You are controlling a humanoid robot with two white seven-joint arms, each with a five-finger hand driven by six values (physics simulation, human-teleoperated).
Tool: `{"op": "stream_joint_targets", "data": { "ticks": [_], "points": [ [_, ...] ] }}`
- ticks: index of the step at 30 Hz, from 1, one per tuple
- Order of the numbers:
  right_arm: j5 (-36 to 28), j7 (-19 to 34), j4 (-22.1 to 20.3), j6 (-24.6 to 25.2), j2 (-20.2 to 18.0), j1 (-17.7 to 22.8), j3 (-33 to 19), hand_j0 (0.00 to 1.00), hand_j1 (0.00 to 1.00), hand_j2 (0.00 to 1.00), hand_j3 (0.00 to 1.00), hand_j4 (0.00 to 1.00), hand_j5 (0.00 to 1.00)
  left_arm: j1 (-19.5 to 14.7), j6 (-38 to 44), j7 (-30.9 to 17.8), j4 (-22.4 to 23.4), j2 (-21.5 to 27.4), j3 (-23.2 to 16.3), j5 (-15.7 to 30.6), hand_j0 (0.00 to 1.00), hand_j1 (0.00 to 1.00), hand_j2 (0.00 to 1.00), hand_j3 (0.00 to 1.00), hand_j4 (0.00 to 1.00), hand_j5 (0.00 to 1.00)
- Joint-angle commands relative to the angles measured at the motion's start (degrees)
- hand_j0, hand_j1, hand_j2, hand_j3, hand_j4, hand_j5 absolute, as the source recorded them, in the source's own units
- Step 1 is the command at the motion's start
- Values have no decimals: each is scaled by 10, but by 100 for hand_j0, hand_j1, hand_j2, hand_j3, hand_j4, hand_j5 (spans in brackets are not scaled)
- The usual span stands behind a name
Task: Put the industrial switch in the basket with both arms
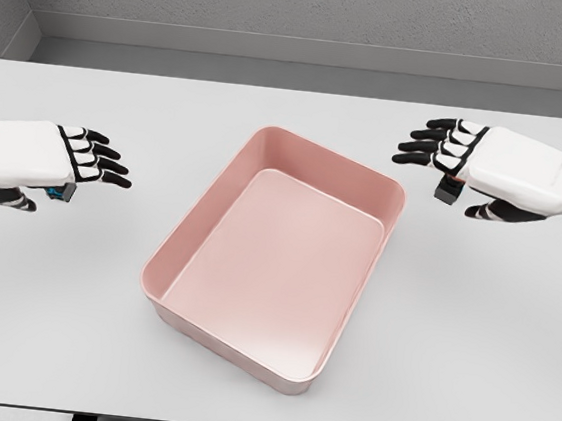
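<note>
Surface (67, 329): pale grey, runs the full width of the head view; near edge at the bottom of the picture, back edge under a grey wall.
Basket (185, 223): pink, rectangular, shallow, rounded corners, set askew in the middle of the surface. Nothing shows inside it. Nearest corner points toward the robot; far corner lies close to the right hand.
Left hand (77, 159): comes in from the left, well apart from the basket's left wall. Palm down, dark fingers stretched toward the basket and slightly fanned, gripping nothing I can make out. A small dark piece with a blue glint sits under the knuckles; likely part of the hand, cannot say for sure.
Right hand (446, 150): comes in from the right, farther back, just beside the basket's far right corner. Fingers extended and loosely spread, thumb down below. A small black block (447, 191) shows under the palm; whether it is held, merely beneath, or part of the hand, cannot tell.
Switch: not plainly in view. The black block and the dark piece under the left hand are the only candidates, too small to identify.
Placement, my reading: hands flank the basket on either side, suited to a two-arm carry, though no load spans them.
Task state: basket holds nothing; delivery not yet done.
</note>
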Motion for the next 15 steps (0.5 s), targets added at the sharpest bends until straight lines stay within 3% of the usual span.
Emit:
{"op": "stream_joint_targets", "data": {
  "ticks": [1,6,9,12,15],
  "points": [
    [-4,2,0,1,0,0,0,100,100,100,100,100,100,0,1,0,0,1,0,3,100,100,100,100,100,100],
    [-4,2,0,1,0,-1,-1,100,100,100,100,100,100,-3,1,-2,4,2,0,2,100,100,100,100,100,100],
    [-4,2,5,1,-1,-4,-14,100,100,100,100,100,100,-17,1,-34,74,-17,0,-33,100,100,100,100,100,100],
    [-3,3,25,1,-4,7,-94,100,100,100,100,100,100,-51,1,-64,175,-97,-36,-99,100,100,100,100,100,100],
    [19,22,47,1,16,12,-110,100,100,100,100,100,100,-53,1,-64,194,-107,-37,-106,100,100,100,100,100,100]
  ]
}}
